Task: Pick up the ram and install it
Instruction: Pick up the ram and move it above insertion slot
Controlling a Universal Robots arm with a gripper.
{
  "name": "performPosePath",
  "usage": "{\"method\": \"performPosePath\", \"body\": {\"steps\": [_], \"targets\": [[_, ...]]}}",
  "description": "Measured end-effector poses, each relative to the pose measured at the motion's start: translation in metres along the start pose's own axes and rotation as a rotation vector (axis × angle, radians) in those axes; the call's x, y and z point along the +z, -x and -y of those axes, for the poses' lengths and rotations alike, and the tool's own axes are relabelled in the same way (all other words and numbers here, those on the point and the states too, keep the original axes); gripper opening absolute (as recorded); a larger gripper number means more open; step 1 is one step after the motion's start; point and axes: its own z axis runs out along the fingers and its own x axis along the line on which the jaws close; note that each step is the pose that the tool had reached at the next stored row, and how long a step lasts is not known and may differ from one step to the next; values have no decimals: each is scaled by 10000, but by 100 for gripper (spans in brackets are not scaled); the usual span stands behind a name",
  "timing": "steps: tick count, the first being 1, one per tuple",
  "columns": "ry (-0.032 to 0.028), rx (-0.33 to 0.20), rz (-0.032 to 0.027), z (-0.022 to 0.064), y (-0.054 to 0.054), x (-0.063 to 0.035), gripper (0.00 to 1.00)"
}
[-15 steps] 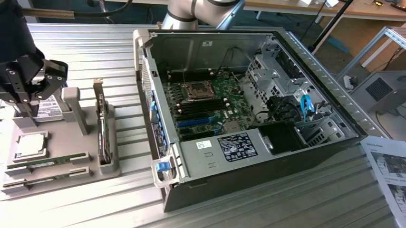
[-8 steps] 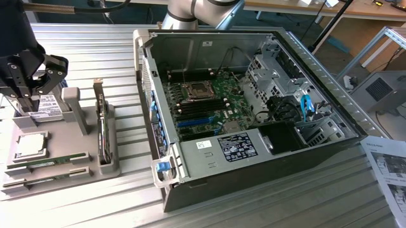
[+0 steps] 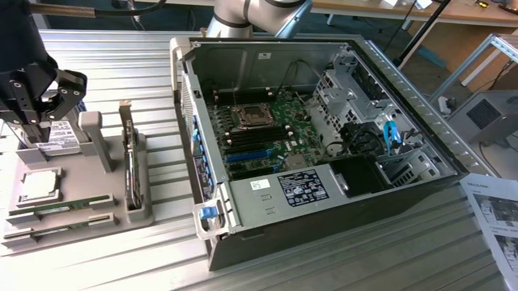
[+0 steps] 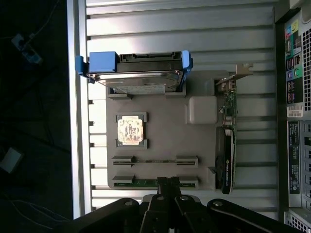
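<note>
Fig.: robotics lab / assembly workshop. Evidence: opened PC tower (image 3: 267, 60) w/ motherboard (image 3: 279, 118) exposed, on slatted aluminium bench (image 3: 121, 60); grey parts fixture (image 3: 81, 182) beside it; robot-arm base (image 3: 235, 18) behind; wooden desks (image 3: 453, 13) in bkgd.

The grey moulded tray (image 4: 165, 131) holds two thin green ram sticks (image 3: 69, 205) (image 3: 69, 225) along one edge, one square silver processor chip (image 3: 39, 183), one blue-framed hard drive (image 4: 141, 80) and one black graphics card (image 4: 227, 165). Beside it stands one open computer case (image 3: 324, 121).
</note>
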Motion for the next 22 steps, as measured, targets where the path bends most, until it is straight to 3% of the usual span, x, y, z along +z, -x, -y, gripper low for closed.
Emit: {"method": "performPosePath", "body": {"steps": [7, 13, 22], "targets": [[-6, -103, -2, 0, 0, 1, 11], [-55, -791, -22, 0, 0, 0, 11], [-156, -2259, -62, 0, 0, 2, 11]]}}
